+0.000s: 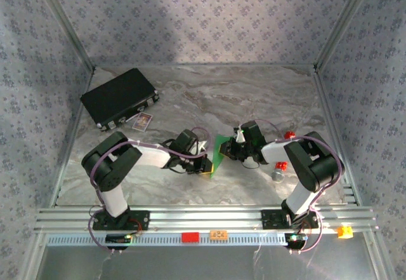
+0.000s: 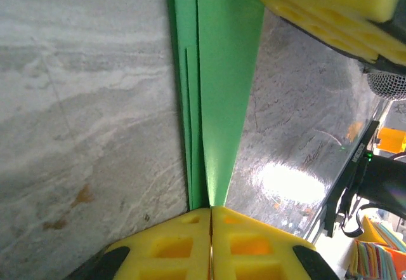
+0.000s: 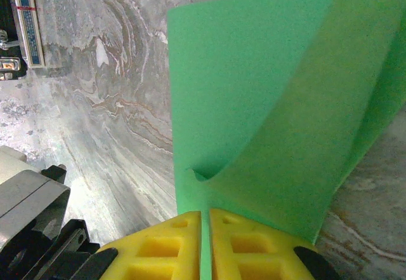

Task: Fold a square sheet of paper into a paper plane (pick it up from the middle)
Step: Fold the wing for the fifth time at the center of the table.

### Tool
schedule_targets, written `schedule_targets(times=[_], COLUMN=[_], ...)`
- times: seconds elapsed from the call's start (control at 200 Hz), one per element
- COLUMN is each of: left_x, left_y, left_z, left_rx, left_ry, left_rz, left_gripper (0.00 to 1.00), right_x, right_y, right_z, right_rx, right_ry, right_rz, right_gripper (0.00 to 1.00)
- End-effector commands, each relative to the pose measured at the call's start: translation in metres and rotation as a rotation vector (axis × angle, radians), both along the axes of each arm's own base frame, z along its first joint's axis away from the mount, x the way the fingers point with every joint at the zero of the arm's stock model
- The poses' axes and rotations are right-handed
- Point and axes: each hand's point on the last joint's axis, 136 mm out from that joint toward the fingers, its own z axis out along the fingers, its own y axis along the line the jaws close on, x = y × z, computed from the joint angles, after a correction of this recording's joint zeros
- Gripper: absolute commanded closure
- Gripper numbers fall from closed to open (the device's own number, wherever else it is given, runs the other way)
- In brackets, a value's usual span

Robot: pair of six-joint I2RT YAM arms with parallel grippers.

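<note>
Left gripper: my left gripper [image 2: 210,210] has its yellow pads pressed together, clamping the near edge of the thin bright-green paper sheet [image 2: 219,70].
Right gripper: my right gripper [image 3: 205,213] is likewise closed, its yellow pads pinching the same sheet at another edge.
Sheet condition: folded. From the left wrist, stacked layers with straight creases widen away from the pads. From the right wrist, one flap curls upward off a flat panel.
Sheet location: between the two grippers, near the middle of the grey marbled tabletop [image 1: 254,96], beyond both arm bases.
Surroundings: a black rectangular case [image 1: 119,97] lies at the far left, well apart from the sheet. A small red object [image 1: 290,134] sits near my right arm.
</note>
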Motion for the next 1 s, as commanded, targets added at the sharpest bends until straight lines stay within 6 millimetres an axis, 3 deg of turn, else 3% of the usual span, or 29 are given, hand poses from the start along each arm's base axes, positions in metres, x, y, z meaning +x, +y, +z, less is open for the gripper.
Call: schedule_targets(times=[0.0,0.25,0.385,0.54,0.65,0.839,0.994], left_x=[-0.027,-0.021,-0.010,0.005,0.009,0.013,0.018], left_y=[0.019,0.022,0.020,0.015,-0.005,-0.036,-0.048], left_z=[-0.016,0.001,0.025,0.053,0.068,0.060,0.051], left_rx=[0.114,0.118,0.081,0.027,-0.051,-0.116,-0.123], left_ry=[0.066,-0.010,-0.088,-0.166,-0.171,-0.095,-0.082], left_rz=[-0.051,-0.032,0.011,0.052,0.020,-0.041,-0.049], left_gripper=[0.93,0.85,0.83,0.88,0.92,0.97,0.97], right_x=[-0.021,-0.021,-0.020,-0.020,-0.021,-0.021,-0.021], right_y=[-0.027,-0.027,-0.026,-0.027,-0.027,-0.027,-0.028], right_z=[-0.050,-0.050,-0.048,-0.048,-0.048,-0.048,-0.048], right_rx=[-0.182,-0.181,-0.178,-0.180,-0.182,-0.181,-0.180], right_ry=[0.126,0.126,0.123,0.122,0.122,0.125,0.123], right_rz=[-0.062,-0.058,-0.058,-0.059,-0.060,-0.058,-0.060], right_gripper=[0.85,0.86,0.86,0.86,0.86,0.86,0.86])
